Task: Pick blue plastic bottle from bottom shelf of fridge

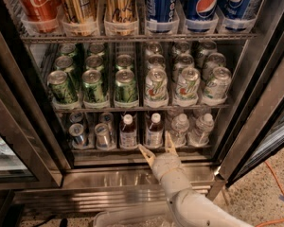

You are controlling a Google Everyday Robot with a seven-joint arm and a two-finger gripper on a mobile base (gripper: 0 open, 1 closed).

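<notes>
Two small blue plastic bottles with white caps, dark necks and blue-and-white labels stand side by side on the bottom shelf (pixel 109 151) of the fridge (pixel 109 179). One is on the left (pixel 128 133) and one on the right (pixel 155 131). My gripper (pixel 157 148) is open, with its pale fingers spread. It is at the shelf's front rail, just below and in front of the right bottle. It holds nothing. The white arm reaches up from the bottom of the view.
Small silver cans (pixel 78 134) stand left of the bottles, clear water bottles (pixel 180 129) right of them. Green and white cans fill the middle tier, cola cans the top. The open door frame (pixel 255 108) stands at right. An orange cable (pixel 276 183) lies on the floor.
</notes>
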